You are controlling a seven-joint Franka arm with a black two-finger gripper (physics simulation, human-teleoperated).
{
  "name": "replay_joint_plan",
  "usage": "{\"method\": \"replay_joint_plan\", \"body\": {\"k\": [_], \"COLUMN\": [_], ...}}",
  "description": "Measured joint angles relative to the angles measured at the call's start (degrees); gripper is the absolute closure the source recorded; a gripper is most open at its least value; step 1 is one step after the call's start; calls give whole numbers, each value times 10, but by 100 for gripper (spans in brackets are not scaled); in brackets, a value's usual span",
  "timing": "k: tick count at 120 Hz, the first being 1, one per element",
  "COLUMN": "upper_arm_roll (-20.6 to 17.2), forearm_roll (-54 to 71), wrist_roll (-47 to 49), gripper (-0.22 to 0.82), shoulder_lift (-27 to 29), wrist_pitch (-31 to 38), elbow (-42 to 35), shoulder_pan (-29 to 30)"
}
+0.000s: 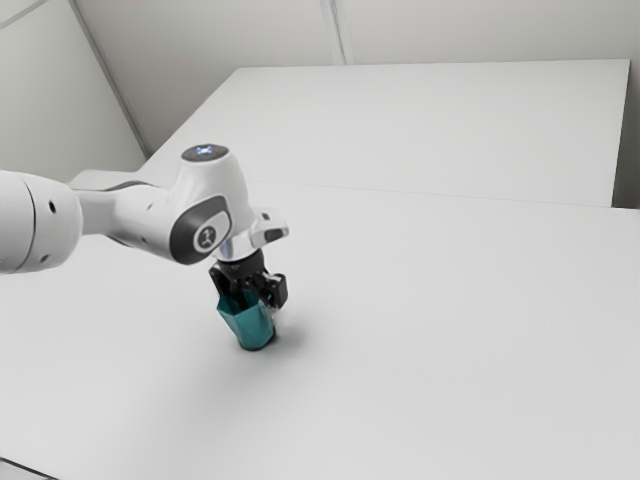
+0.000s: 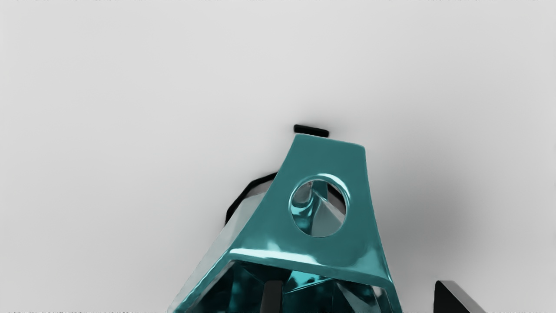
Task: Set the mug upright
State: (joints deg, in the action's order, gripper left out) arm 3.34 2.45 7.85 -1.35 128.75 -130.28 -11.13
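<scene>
Wrist view: gripper (image 2: 358, 287) released, one finger inside the mug (image 2: 282, 226), other outside it. Mug sits mouth-up on table (image 1: 420, 320); slight lean unclear. Sideways drift could snag its wall, tipping it.

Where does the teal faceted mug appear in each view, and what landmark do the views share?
Exterior view: left of centre, the teal faceted mug sits under the black two-finger tool.
Wrist view: one finger lies over the mug's opening, the other stands apart beside it.
Shared landmark: the tool's black fingers.
</scene>
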Motion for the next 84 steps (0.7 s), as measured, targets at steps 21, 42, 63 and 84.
{"method": "replay_joint_plan", "body": {"k": [21, 42, 63, 84], "upper_arm_roll": [0, -9, -11, -11], "forearm_roll": [0, 0, 5, 8], "wrist_roll": [-5, -10, -15, -17], "gripper": [12, 5, 2, 1], "shoulder_lift": [37, 79, 84, 72], "wrist_pitch": [-10, -16, -53, -123], "elbow": [2, 9, 79, 172], "shoulder_pan": [1, -7, -9, -9]}}
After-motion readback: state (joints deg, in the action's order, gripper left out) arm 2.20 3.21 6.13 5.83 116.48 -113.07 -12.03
